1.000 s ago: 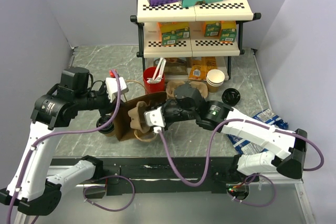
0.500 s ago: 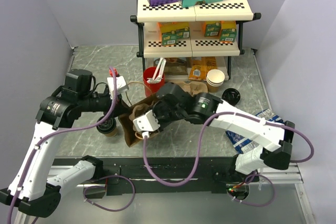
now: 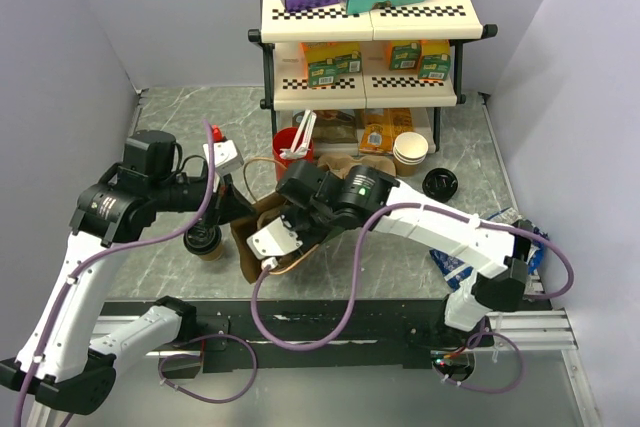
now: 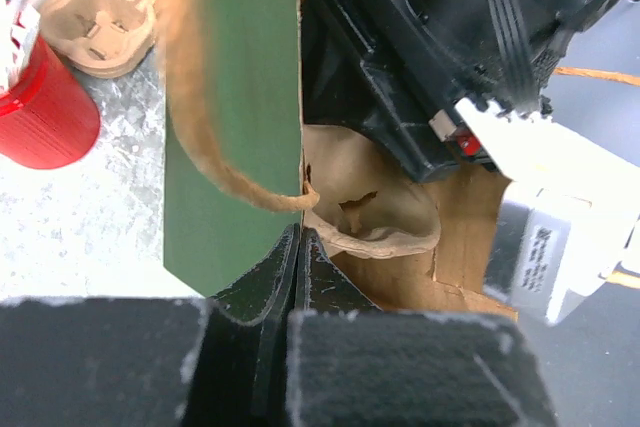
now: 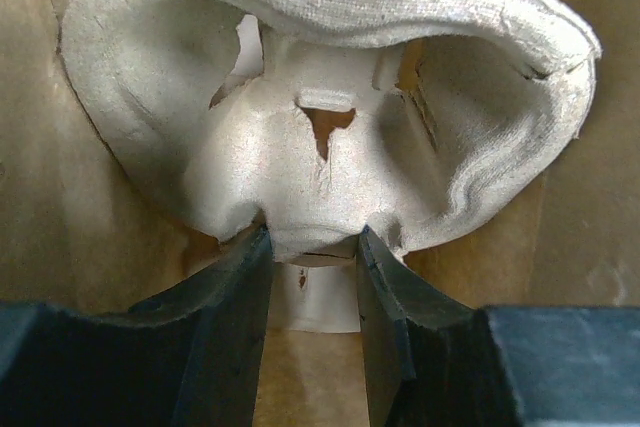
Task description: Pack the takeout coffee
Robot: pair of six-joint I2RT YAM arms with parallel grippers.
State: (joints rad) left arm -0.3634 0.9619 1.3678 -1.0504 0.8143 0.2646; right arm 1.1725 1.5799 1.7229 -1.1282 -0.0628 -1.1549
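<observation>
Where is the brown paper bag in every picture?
Top external: the paper bag sits just left of centre, between the arms.
Left wrist: its green side fills the middle, pinched by the left gripper.
Right wrist: its brown inside walls frame the picture.
Landmark: the pulp cup tray inside it, seen in both wrist views.

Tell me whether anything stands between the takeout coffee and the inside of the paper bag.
Yes. The right gripper, holding a pulp cup carrier, reaches into the mouth of the paper bag. The takeout coffee stands outside, beside it.
</observation>
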